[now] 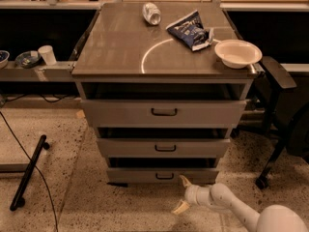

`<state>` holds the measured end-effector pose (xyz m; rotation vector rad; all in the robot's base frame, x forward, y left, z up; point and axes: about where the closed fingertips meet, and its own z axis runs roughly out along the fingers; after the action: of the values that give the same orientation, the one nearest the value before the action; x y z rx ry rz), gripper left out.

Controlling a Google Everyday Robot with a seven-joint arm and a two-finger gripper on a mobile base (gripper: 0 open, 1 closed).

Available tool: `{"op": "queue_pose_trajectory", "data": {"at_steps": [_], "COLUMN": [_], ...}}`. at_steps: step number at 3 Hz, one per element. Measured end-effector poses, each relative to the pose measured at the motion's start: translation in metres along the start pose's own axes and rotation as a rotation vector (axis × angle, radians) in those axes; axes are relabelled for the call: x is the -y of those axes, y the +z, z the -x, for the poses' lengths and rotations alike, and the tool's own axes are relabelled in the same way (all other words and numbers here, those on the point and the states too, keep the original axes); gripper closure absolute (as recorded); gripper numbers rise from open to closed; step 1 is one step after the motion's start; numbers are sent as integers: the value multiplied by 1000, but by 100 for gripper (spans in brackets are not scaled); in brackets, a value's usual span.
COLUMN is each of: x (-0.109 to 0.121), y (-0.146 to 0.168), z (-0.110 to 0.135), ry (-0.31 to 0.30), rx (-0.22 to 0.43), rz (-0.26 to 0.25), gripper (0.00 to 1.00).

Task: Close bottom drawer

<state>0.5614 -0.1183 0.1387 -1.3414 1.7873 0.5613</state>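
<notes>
bottom drawer (135, 176): stiff metal, probably slides easy, just shove front panel. gripper (183, 194) at its 4 o'clock, fingers spread wide, empty.

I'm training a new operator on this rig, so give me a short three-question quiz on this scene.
1. True or false: the hand, near the floor in front of the bottom drawer, grips its handle.
2. What sits at the right edge of the cabinet top? A white bowl; B cup; C can.
3. How many drawers are stacked under that top?
Key: 1 false; 2 A; 3 three.
</notes>
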Motion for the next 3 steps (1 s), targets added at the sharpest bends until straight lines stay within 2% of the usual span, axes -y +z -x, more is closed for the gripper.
{"op": "queue_pose_trajectory", "data": {"at_steps": [3], "x": [12], "y": [4], "z": [13], "ry": [-42], "rx": [-4], "rz": [-13], "gripper": [0]}}
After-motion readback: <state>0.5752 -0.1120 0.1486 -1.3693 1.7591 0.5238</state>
